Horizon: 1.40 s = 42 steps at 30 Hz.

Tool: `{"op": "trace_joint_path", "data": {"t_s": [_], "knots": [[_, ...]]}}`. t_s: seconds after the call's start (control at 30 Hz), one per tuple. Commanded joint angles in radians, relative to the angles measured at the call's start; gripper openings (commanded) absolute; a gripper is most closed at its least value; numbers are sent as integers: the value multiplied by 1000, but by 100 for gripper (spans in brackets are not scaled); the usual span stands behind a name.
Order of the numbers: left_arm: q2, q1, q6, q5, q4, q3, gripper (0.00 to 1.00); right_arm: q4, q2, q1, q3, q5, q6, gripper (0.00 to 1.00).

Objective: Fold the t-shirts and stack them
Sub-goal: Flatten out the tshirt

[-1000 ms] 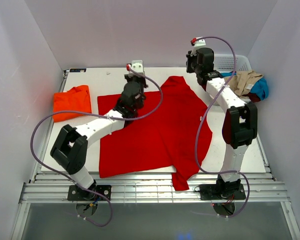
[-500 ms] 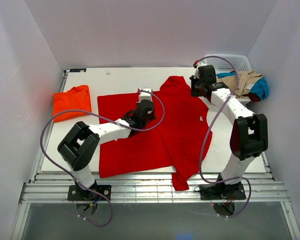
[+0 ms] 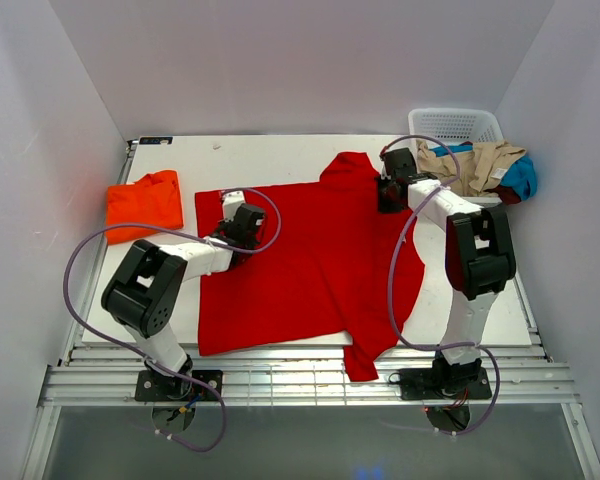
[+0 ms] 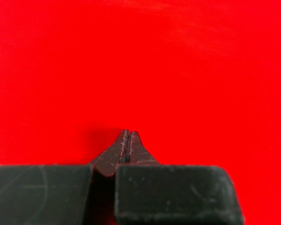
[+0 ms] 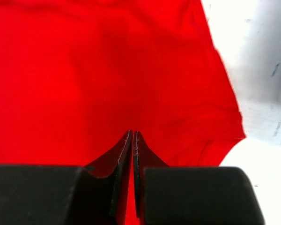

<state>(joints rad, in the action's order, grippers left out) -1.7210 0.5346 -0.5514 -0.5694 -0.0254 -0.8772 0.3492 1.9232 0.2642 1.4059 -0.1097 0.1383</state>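
Observation:
The large red t-shirt [image 3: 310, 260] lies spread flat on the white table [image 3: 280, 155]. The orange t-shirt [image 3: 143, 203] sits folded at the table's left edge. My left gripper [image 3: 238, 222] is down on the upper left part of the red shirt. In the left wrist view its tips [image 4: 127, 132] are shut and rest on smooth red cloth [image 4: 140, 61], with nothing pinched between them. My right gripper [image 3: 388, 195] is low over the shirt's upper right, near the sleeve. Its tips [image 5: 132, 133] are shut over red cloth [image 5: 107, 61], beside the sleeve hem.
A white lattice basket [image 3: 460, 125] stands at the back right. A heap of beige and blue clothes [image 3: 495, 165] lies in it. The red shirt's lower sleeve [image 3: 360, 360] hangs over the table's front edge. Bare table [image 5: 253, 159] shows right of the sleeve.
My left gripper has dropped onto the red shirt. My right gripper has come down from near the basket to the shirt's upper right and has stayed shut.

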Motion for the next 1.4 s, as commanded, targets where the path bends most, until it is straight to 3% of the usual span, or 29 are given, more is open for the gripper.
{"op": "trace_joint_path", "data": {"t_s": [0.0, 0.67, 1.13, 1.37], "knots": [[81, -60, -18, 3, -10, 32, 0, 11, 20, 3, -5, -33, 24, 9], [-132, -269, 15, 183, 5, -77, 0, 126, 250, -19, 180, -45, 40, 9], [-336, -314, 74, 210, 67, -345, 0, 266, 482, -60, 594, -4, 6, 9], [-354, -321, 87, 217, 71, -381, 0, 258, 542, -66, 737, 30, -20, 9]]}}
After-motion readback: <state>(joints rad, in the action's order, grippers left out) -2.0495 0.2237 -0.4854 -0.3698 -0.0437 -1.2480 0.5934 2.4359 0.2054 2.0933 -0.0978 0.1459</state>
